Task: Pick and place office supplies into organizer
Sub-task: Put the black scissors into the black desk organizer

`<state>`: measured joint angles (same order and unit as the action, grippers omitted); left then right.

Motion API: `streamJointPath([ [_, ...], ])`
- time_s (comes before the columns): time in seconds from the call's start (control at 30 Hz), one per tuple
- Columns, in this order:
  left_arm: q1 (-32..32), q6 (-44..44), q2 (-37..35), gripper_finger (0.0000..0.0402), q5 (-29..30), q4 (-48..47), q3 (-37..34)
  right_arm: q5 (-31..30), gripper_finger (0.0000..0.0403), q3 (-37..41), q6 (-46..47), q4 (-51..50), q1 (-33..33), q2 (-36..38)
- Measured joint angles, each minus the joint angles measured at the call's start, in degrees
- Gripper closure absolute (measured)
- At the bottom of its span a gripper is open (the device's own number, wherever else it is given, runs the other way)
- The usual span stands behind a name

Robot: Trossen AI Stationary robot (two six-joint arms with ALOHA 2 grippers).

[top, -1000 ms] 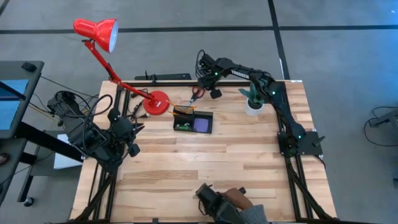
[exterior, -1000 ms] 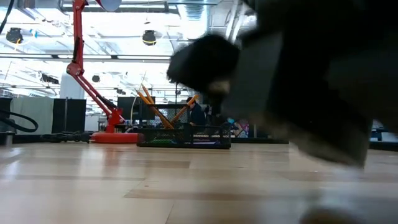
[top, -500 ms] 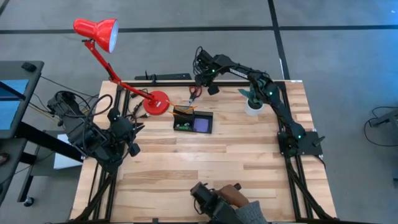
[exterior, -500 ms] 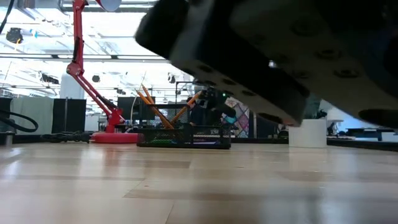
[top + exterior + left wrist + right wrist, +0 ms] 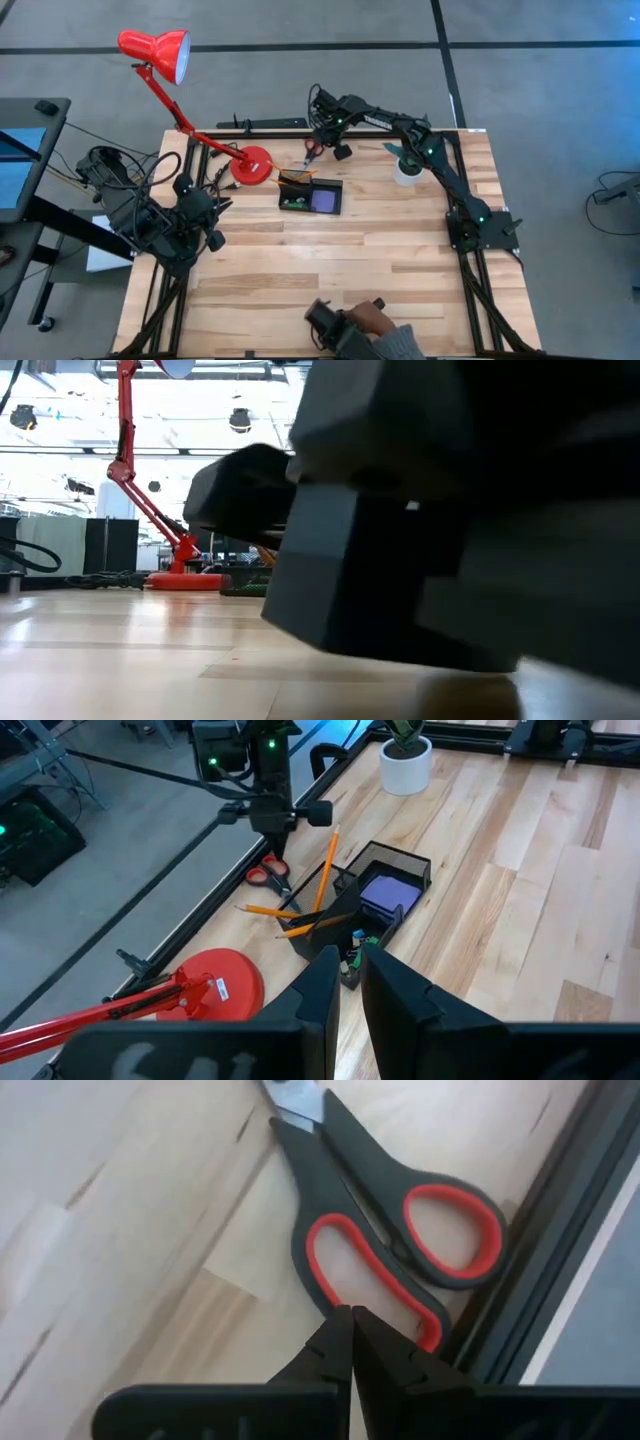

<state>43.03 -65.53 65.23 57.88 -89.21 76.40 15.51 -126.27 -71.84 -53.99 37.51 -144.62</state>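
I am hovering my clenched right gripper (image 5: 346,1320) over the red-handled scissors (image 5: 385,1230), which are lying flat with black grips beside the table's edge.

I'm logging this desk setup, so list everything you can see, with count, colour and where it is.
scissors: one, red and black handles, flat on the table by the far edge
organizer: one, black, table centre, near the lamp base
pencils: several, orange, leaning in the organizer
notepad: one, purple, in the organizer
desk lamp: one, red, far left
potted plant: one, green in white pot, far right
person's hand: one, near edge
left gripper: near-shut, waiting at left
right gripper: shut, at the scissors' handle
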Motion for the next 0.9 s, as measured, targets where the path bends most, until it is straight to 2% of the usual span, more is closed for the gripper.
streamJointPath([
  [0.33, 0.00, 0.00, 0.02, 0.0365, -0.01, 0.02, 0.00, -3.70, 0.0403, -0.02, 0.37, -3.44, -0.78, 0.18],
  [0.6, 0.00, 0.81, 0.02, 0.0365, -0.01, 0.00, 0.00, -3.71, 0.0403, -2.33, 7.96, -20.86, -0.63, 0.02],
  [0.77, 0.00, 1.39, 0.02, 0.0365, -0.01, 0.00, 0.00, 2.12, 0.0403, -4.23, 19.53, -29.23, -0.65, -0.24],
  [0.83, 0.00, 1.41, 0.01, 0.0365, -0.01, -0.02, 0.00, 5.26, 0.0403, -4.18, 21.58, -31.53, -1.01, -0.24],
  [0.9, 0.00, 1.41, 0.02, 0.0365, -0.01, -0.02, 0.00, 4.68, 0.0403, -4.16, 21.89, -31.79, -2.12, -0.24],
])
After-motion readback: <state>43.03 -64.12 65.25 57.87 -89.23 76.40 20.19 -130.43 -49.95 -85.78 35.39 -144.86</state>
